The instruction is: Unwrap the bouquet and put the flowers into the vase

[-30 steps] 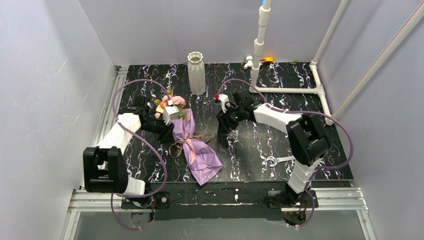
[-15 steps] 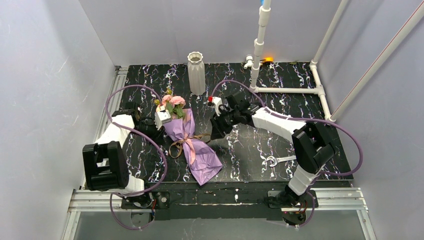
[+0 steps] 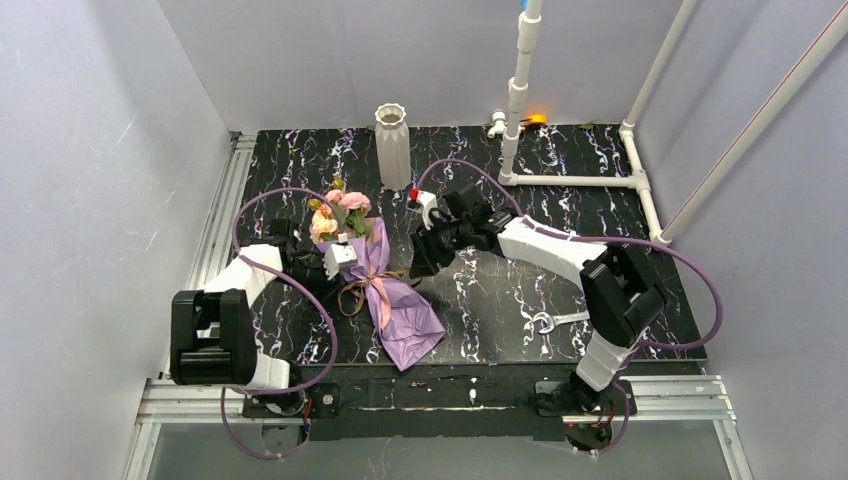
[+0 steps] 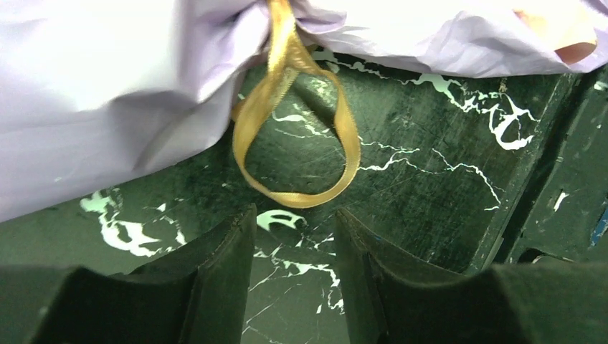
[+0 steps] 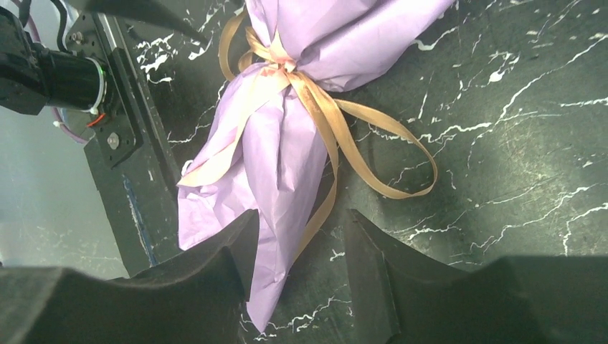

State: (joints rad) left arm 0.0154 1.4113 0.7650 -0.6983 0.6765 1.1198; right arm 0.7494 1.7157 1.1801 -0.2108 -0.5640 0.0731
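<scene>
The bouquet (image 3: 388,300) lies on the black marbled table, wrapped in purple paper and tied at the waist with tan-gold ribbon (image 3: 362,290). Its pink and peach flowers (image 3: 340,208) point toward the back. The white ribbed vase (image 3: 393,146) stands upright behind it. My left gripper (image 3: 345,262) is low at the bouquet's left side. In the left wrist view this gripper (image 4: 294,222) is open, just short of a ribbon loop (image 4: 295,143), and holds nothing. My right gripper (image 5: 301,218) hovers open over the paper tail (image 5: 276,158) and the ribbon tails (image 5: 387,143), to the right of the knot.
White plastic pipes (image 3: 575,180) run across the back right of the table, with a small orange object (image 3: 535,120) behind them. A silver wrench (image 3: 555,320) lies near the right arm's base. Metal rails (image 3: 215,220) border the table's left edge.
My left gripper has dropped from beside the flower heads to the ribbon at the bouquet's waist, closing partway and reopening. The right gripper has moved left and nearer to the bouquet.
</scene>
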